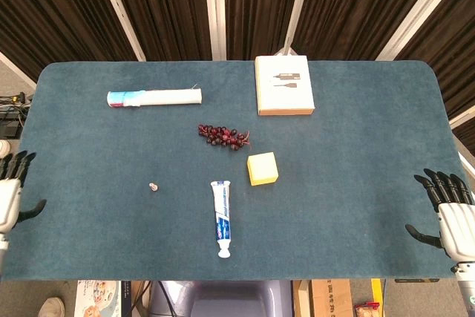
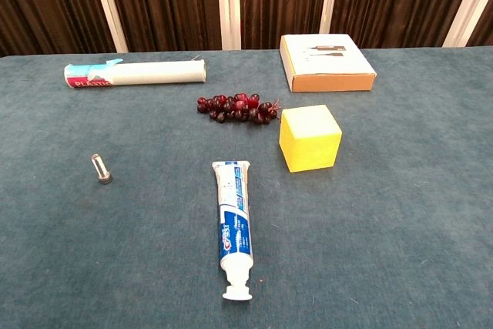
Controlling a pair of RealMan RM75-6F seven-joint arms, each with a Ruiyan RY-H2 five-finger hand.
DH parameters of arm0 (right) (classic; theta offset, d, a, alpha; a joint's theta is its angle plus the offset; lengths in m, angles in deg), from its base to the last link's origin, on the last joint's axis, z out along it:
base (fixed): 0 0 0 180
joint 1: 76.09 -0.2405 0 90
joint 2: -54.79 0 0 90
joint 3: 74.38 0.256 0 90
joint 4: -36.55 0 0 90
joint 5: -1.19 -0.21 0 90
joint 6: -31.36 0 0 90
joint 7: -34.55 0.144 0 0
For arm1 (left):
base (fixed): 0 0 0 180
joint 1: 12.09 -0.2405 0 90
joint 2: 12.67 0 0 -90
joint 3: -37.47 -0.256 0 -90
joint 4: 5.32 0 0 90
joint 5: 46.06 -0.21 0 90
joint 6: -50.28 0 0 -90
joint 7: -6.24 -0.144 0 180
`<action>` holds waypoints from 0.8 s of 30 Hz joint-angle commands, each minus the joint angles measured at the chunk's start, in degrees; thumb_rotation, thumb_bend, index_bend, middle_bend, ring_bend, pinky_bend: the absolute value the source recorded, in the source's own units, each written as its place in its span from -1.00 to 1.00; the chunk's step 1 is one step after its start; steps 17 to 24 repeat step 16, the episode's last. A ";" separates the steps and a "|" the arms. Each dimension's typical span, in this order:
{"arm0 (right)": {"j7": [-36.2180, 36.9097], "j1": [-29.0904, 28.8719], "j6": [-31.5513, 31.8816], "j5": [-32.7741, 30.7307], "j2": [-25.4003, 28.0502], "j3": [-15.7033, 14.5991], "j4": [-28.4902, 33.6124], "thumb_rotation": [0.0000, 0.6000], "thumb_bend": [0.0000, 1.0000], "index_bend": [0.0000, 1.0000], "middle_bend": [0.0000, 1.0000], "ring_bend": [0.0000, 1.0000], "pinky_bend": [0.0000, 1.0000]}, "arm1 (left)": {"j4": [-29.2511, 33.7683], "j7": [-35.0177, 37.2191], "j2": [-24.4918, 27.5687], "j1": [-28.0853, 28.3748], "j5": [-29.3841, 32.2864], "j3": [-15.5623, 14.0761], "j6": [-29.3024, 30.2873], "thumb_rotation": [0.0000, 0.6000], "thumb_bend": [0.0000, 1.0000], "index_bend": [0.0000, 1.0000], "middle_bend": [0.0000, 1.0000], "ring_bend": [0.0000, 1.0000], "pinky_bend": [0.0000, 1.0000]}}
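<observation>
My left hand (image 1: 9,192) hangs at the table's left edge, fingers spread and empty; only the head view shows it. My right hand (image 1: 448,208) is at the right edge, also spread and empty. A small silver cylinder (image 1: 153,185) (image 2: 100,168) lies alone on the blue cloth, well right of the left hand. A toothpaste tube (image 1: 220,217) (image 2: 233,225) lies near the front, cap toward me. A yellow cube (image 1: 263,168) (image 2: 310,137) stands beside it, with a grape bunch (image 1: 222,136) (image 2: 237,108) behind.
A white roll with a pink and blue end (image 1: 154,98) (image 2: 135,73) lies at the back left. A flat white box (image 1: 283,85) (image 2: 326,61) sits at the back centre. The blue table (image 1: 356,154) ends at dark curtains behind.
</observation>
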 commanded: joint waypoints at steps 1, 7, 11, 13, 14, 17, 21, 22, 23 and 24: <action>0.24 0.14 0.86 0.52 -0.44 0.11 -0.86 1.00 -0.69 -0.67 -0.78 -0.85 -1.00 | 1.41 0.49 0.90 -1.86 -2.25 -0.58 2.96 1.00 -0.30 -0.80 -0.93 -1.00 -1.00; 0.61 0.42 2.80 0.78 -1.63 0.83 -2.78 1.00 -0.69 -0.67 -0.78 -0.85 -1.00 | 2.05 3.12 1.92 -4.32 -4.98 -0.51 6.54 1.00 -0.30 -0.80 -0.93 -1.00 -1.00; -0.26 0.43 2.74 0.04 -2.09 1.04 -3.49 1.00 -0.69 -0.67 -0.78 -0.85 -1.00 | 2.16 4.58 2.60 -5.52 -7.04 -0.43 8.55 1.00 -0.30 -0.80 -0.93 -1.00 -1.00; -0.41 0.34 2.31 -0.53 -2.15 1.11 -3.35 1.00 -0.69 -0.67 -0.78 -0.85 -1.00 | 1.93 5.09 2.78 -5.89 -7.71 -0.45 8.84 1.00 -0.30 -0.80 -0.93 -1.00 -1.00; -0.36 0.29 2.21 -0.63 -2.15 1.15 -3.28 1.00 -0.69 -0.67 -0.78 -0.85 -1.00 | 1.88 5.34 2.85 -5.98 -7.78 -0.42 8.78 1.00 -0.30 -0.80 -0.93 -1.00 -1.00; -0.47 0.19 2.12 -0.74 -2.18 1.26 -3.24 1.00 -0.69 -0.67 -0.78 -0.85 -1.00 | 1.80 5.86 3.04 -6.20 -8.04 -0.26 8.80 1.00 -0.30 -0.80 -0.93 -1.00 -1.00; -0.47 0.19 2.12 -0.74 -2.18 1.26 -3.24 1.00 -0.69 -0.67 -0.78 -0.85 -1.00 | 1.80 5.86 3.04 -6.20 -8.04 -0.26 8.80 1.00 -0.30 -0.80 -0.93 -1.00 -1.00; -0.47 0.19 2.12 -0.74 -2.18 1.26 -3.24 1.00 -0.69 -0.67 -0.78 -0.85 -1.00 | 1.80 5.86 3.04 -6.20 -8.04 -0.26 8.80 1.00 -0.30 -0.80 -0.93 -1.00 -1.00; -0.47 0.19 2.12 -0.74 -2.18 1.26 -3.24 1.00 -0.69 -0.67 -0.78 -0.85 -1.00 | 1.80 5.86 3.04 -6.20 -8.04 -0.26 8.80 1.00 -0.30 -0.80 -0.93 -1.00 -1.00; -0.47 0.19 2.12 -0.74 -2.18 1.26 -3.24 1.00 -0.69 -0.67 -0.78 -0.85 -1.00 | 1.80 5.86 3.04 -6.20 -8.04 -0.26 8.80 1.00 -0.30 -0.80 -0.93 -1.00 -1.00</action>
